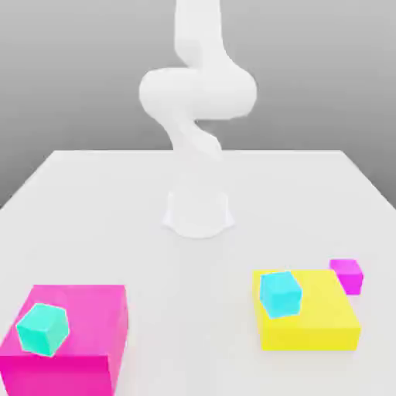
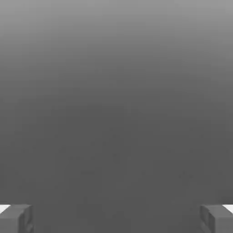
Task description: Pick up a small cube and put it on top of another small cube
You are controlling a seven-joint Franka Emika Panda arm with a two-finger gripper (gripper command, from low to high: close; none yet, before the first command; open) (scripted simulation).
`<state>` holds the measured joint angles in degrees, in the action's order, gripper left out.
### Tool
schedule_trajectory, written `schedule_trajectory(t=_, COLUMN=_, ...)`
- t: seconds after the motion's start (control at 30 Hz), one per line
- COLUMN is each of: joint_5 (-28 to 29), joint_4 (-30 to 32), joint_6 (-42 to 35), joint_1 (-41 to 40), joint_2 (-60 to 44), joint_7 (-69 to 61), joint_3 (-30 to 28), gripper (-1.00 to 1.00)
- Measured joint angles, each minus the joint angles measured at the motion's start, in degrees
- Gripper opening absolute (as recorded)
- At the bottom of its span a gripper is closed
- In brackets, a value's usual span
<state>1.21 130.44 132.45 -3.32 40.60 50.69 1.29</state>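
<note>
Turquoise-green cube [image 1: 42, 328] rests on a magenta block [image 1: 85, 325]; gripper [image 2: 116, 218] spread wide, empty.

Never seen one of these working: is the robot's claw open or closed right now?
Open. In the hand view the gripper has its two fingertips at opposite edges, with a wide empty gap between them and nothing held.

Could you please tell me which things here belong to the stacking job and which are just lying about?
Job: small violet-magenta cube; small turquoise-green cube; open gripper.
Lying about: small cyan cube; yellow block; big pink block; table.
</note>
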Motion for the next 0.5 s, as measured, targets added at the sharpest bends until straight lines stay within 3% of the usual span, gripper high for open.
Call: schedule_trajectory(t=0.5, joint_5=8.29, joint_4=-8.13, joint_6=3.91, joint_1=-14.57, joint_2=-31.62, joint_7=29.86, joint_3=2.54, gripper=0.00)
